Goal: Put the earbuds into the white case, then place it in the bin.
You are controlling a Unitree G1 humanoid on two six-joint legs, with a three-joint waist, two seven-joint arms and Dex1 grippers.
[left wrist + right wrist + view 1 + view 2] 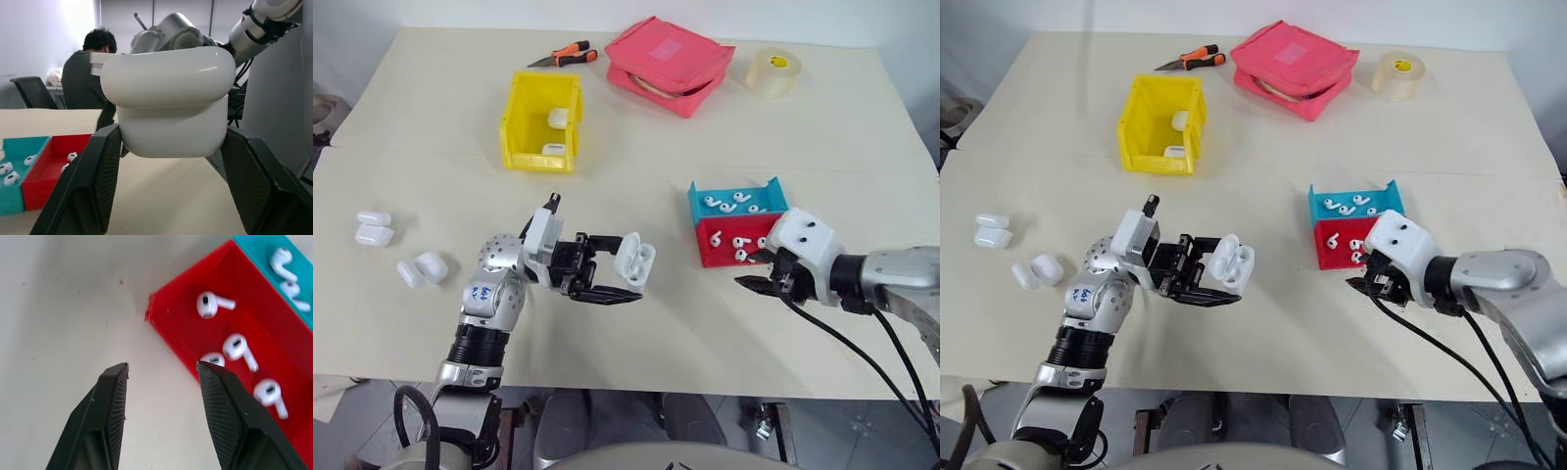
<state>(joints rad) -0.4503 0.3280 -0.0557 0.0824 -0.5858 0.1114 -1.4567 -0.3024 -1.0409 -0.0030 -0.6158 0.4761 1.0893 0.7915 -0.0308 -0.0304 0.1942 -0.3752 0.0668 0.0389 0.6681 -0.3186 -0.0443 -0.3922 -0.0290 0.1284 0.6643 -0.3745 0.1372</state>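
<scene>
My left gripper (631, 266) is shut on the white case (634, 260), held above the table's middle with its lid flipped open; in the left wrist view the case (171, 112) sits between the two black fingers (98, 171). My right gripper (161, 366) hovers open over bare table beside the near left corner of the red tray (166, 328), with nothing between its fingers. Several earbuds (215, 303) lie in that red tray (713, 258), and more earbuds (729, 203) lie in the teal tray (697, 196) behind it. The yellow bin (514, 127) stands farther back on the left.
Two white cases (558, 117) lie inside the bin. Two more cases (374, 227) lie on the table's left side. Orange-handled pliers (563, 56), a pink pouch (668, 64) and a tape roll (773, 70) sit along the far edge. A seated person (85, 73) shows beyond the table.
</scene>
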